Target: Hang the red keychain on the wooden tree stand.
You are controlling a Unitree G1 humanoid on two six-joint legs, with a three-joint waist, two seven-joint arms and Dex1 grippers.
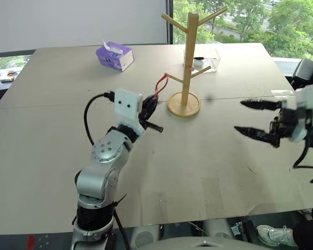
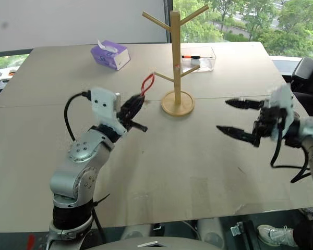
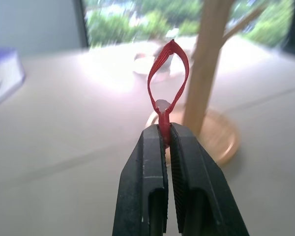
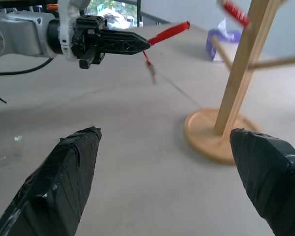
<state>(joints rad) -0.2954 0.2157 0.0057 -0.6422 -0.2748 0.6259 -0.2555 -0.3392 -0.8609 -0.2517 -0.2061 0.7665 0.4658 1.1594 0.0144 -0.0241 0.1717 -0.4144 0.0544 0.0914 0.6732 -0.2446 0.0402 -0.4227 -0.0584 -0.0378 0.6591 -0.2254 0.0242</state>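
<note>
**Jaws clamped on strap, loop facing the lowest peg**

Jaws, left gripper (image 3: 167,140): pressed together on the lower end of the red keychain (image 3: 168,73), held clear above the worktop (image 1: 208,156). Strap loop stands out past the fingertips along the gripper's own line, open like an eye; a small pale metal piece shows at the loop's base, and in the right wrist view a small key appears to hang below the fingertips.

Wooden tree stand (image 1: 188,57): upright on its round base, just beyond and to the right of the loop. Its low peg on the near side angles up toward the loop; the tip looks close to the strap but apart from it. Judged: the loop must rise slightly and travel rightward over that peg tip.

Right gripper (image 1: 261,121): jaws wide, holding nothing, pointing left toward the stand, well apart from it. Left arm is plainly the nearer.

Beyond: purple tissue box (image 1: 115,55); clear tray (image 1: 211,62) behind the stand.
</note>
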